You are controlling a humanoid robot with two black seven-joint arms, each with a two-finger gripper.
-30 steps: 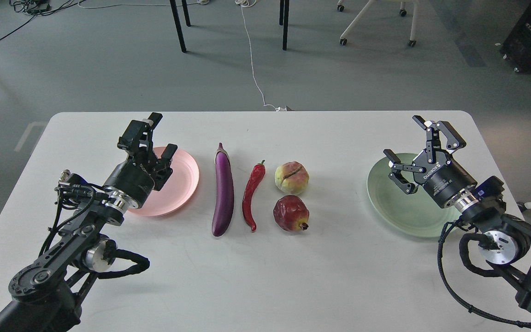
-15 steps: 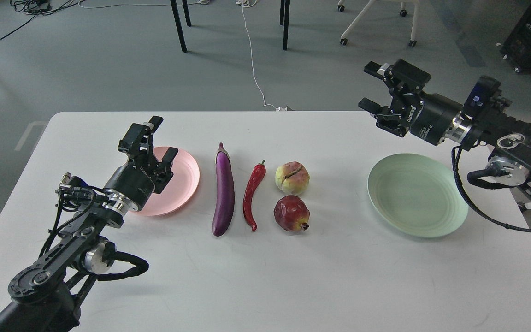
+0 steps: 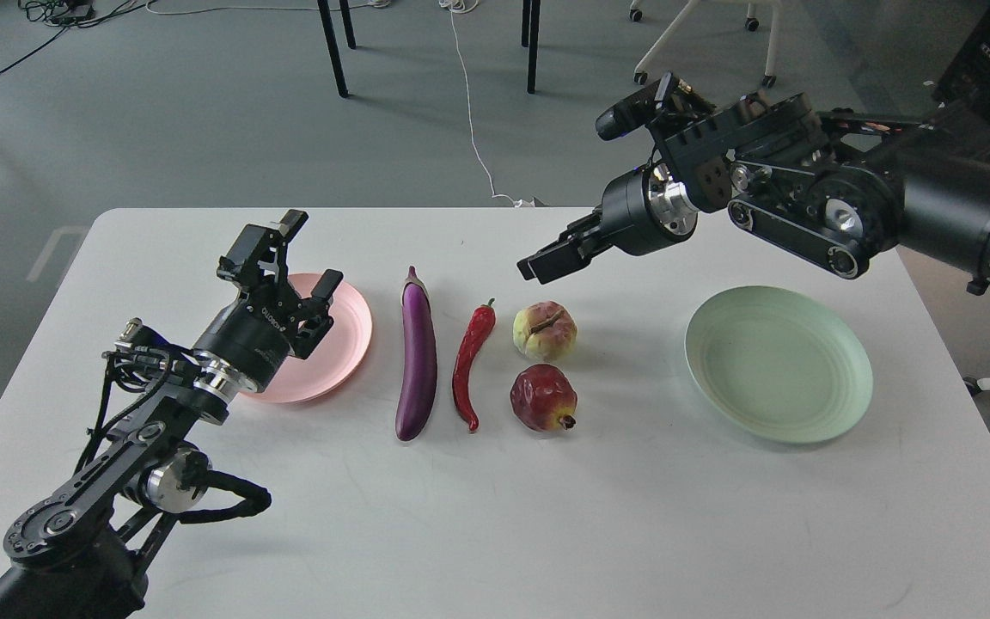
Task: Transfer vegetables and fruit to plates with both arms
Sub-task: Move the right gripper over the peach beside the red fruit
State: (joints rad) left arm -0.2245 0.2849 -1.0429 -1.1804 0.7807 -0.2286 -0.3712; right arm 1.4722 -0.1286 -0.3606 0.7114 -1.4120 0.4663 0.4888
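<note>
The purple eggplant (image 3: pixel 418 352), red chili pepper (image 3: pixel 469 361), peach-like fruit (image 3: pixel 545 331) and dark red pomegranate (image 3: pixel 543 397) lie mid-table between the plates. The pale pink plate (image 3: pixel 347 340) is on the left, partly hidden by my left arm. The pale green plate (image 3: pixel 779 365) on the right holds nothing. My left gripper (image 3: pixel 312 251) is open and empty above the pink plate's far side. My right gripper (image 3: pixel 540 262) hangs above and just behind the peach-like fruit. It is seen side-on and dark, so its fingers cannot be told apart.
The white table (image 3: pixel 546 516) has its far edge just behind the grippers. Beyond it on the grey floor are black table legs (image 3: pixel 332 47), a white cable (image 3: pixel 473 129) and a chair base (image 3: pixel 701 43). My right arm (image 3: pixel 847 189) spans above the table's far right corner.
My right arm has swung from over the green plate up and leftward, and its gripper now points down near the peach-like fruit. My left gripper has barely shifted over the pink plate.
</note>
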